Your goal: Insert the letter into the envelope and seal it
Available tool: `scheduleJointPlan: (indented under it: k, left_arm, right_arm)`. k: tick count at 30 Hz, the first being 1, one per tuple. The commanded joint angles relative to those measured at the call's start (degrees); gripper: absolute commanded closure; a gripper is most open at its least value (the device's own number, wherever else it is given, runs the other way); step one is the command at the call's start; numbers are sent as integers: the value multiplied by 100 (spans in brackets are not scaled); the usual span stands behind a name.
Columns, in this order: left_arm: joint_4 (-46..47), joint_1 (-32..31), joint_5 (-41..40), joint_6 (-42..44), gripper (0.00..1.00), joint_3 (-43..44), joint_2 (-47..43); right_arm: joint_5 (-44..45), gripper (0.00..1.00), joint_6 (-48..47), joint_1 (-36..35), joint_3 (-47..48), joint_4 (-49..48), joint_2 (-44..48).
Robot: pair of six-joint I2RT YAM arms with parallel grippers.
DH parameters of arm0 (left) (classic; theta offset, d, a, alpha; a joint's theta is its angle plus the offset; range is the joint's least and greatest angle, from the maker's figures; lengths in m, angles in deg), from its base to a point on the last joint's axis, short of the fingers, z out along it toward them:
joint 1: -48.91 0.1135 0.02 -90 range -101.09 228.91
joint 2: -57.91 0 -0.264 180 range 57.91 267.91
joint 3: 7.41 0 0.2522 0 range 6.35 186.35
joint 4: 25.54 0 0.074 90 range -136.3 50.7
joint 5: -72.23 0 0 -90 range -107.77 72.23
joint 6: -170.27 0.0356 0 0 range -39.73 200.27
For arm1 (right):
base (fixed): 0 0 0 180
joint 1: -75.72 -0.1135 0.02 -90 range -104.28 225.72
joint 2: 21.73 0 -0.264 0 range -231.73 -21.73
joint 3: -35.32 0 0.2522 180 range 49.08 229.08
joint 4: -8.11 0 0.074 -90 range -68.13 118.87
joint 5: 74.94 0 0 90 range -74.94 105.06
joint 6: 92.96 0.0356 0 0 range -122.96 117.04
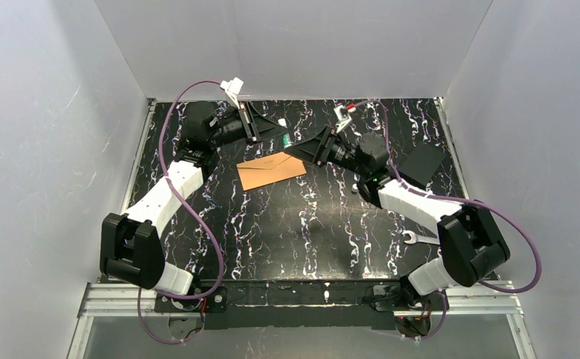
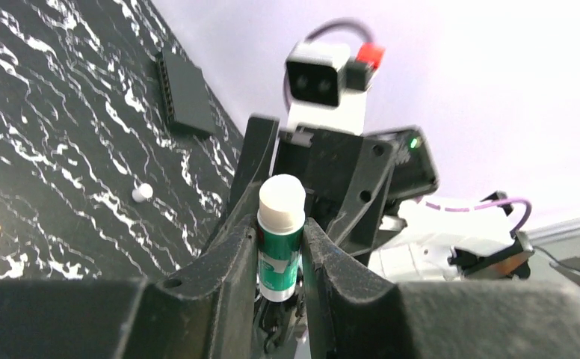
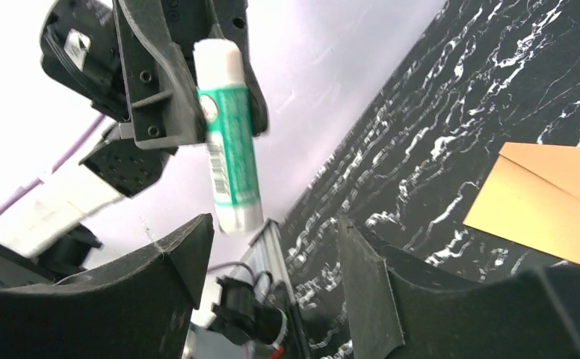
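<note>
Only the top view took in the whole table [image 1: 309, 224]. The envelope [image 1: 271, 170] lay flat on it, just near of the two grippers, which met nose to nose above the far middle. A wrench [image 1: 418, 238] lay by the right arm and a flat black box [image 1: 423, 164] sat towards the right edge.

From there the stick between the arms was a mere green fleck, and the wrist cameras made it plain. The left wrist view showed the left gripper [image 2: 279, 235] clenched on a green-and-white glue stick [image 2: 281, 254], whose white end stood up past the fingertips. It also showed a small white round piece [image 2: 143, 192] lying alone on the table (too small to name).

The right wrist view showed that stick from the other side, gripped around its upper half and hanging down. The right gripper [image 3: 272, 224] was released, with its jaws wide apart and nothing between them. The stick's lower end hung just clear of one fingertip [image 3: 197, 239].

As for the one container, the envelope's triangular flap lay folded down over its body in both the top and right wrist views. Whether the flap was stuck could not be told. Whether the letter was inside could not be told either, since only plain orange-brown paper showed.
</note>
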Motion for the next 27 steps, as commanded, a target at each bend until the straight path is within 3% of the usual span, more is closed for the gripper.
scheduleJointPlan:
  k: [1,13,17,21,24,27]
  left_arm:
    - [531,-9,-308,-334,100,396,-104]
    - [1135,-12,-507,-1454,100,422,-98]
    - [1230,-8,-537,-1581,100,435,-102]
    - [1258,-12,-582,-1610,100,369,-134]
    - [1258,-11,-673,-1582,100,298,-178]
    - [1121,-12,-836,-1462,100,250,-207]
  right_arm:
    - [957,30,1520,-50,-553,-2294,313]
    - [1048,35,2126,-259,-29,-3039,-179]
    - [1068,47,2155,-326,65,-3031,-294]
    - [1177,67,1983,-329,80,-2787,-213]
    - [1118,84,1630,-329,180,-2241,-138]
    - [1061,95,876,-324,339,-1190,9]
